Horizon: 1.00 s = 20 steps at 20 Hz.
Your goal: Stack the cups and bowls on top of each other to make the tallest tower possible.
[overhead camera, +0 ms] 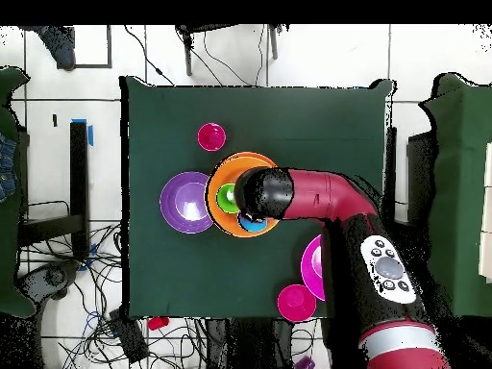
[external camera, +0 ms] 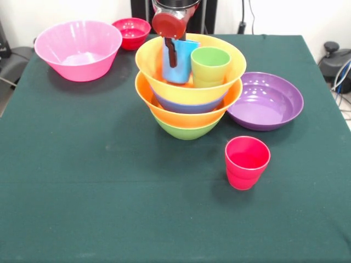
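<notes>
The tower stands mid-table: a green bowl as base, then an orange bowl, a blue bowl and a yellow bowl on top. Inside that top bowl stand the green cup and the light blue cup, side by side. My gripper comes down from above and is shut on the light blue cup's wall; one dark finger shows on its front, the other is hidden. The red cup stands alone on the cloth to the near right.
The wide purple bowl lies right of the tower, almost touching it. The large pink bowl and the small red bowl sit at the far left. In the overhead view the arm covers much of the tower.
</notes>
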Tool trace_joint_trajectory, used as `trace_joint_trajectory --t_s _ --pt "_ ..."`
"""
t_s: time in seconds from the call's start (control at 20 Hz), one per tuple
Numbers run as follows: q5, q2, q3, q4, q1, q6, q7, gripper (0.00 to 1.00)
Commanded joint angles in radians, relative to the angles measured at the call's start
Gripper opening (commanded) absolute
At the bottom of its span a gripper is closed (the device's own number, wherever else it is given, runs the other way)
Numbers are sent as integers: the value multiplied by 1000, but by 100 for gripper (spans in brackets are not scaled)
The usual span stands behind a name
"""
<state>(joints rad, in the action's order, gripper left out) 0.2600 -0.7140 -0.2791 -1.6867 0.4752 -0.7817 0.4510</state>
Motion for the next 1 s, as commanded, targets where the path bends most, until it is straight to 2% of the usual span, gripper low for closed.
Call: trace_joint_trajectory --t_s 0.05,0.5,1.0 --pt "38 48 -93 99 -24 -7 41 100" --pt "48 69 -128 121 -1 28 13 100" --pt "57 42 -120 125 -7 -16 31 100"
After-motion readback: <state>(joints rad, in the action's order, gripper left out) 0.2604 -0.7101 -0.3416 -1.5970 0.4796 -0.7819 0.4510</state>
